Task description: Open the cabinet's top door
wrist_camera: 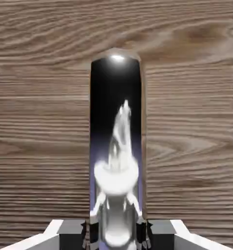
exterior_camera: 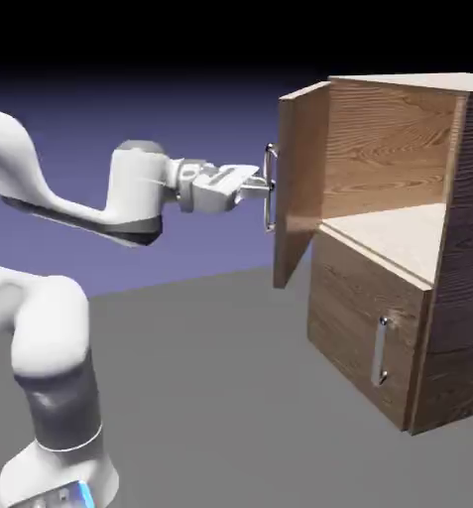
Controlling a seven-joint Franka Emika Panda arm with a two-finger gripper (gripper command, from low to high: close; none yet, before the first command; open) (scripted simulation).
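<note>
The brown wood-grain cabinet [exterior_camera: 448, 298] stands at the right of the exterior view. Its top door [exterior_camera: 301, 179] is swung well open toward the arm, baring a light inner shelf. My gripper [exterior_camera: 261, 186] is shut on the door's long silver bar handle [exterior_camera: 270, 193] near the handle's middle. In the hand view the shiny handle [wrist_camera: 116, 146] fills the centre between my grey fingertips [wrist_camera: 84, 232], with the door's wood [wrist_camera: 40, 122] behind it.
The shorter lower panel [exterior_camera: 364, 332] is closed, with a small vertical handle [exterior_camera: 381, 350]. Grey tabletop [exterior_camera: 230, 397] stretches below the arm and in front of the cabinet. The arm's base [exterior_camera: 57, 437] rises at lower left.
</note>
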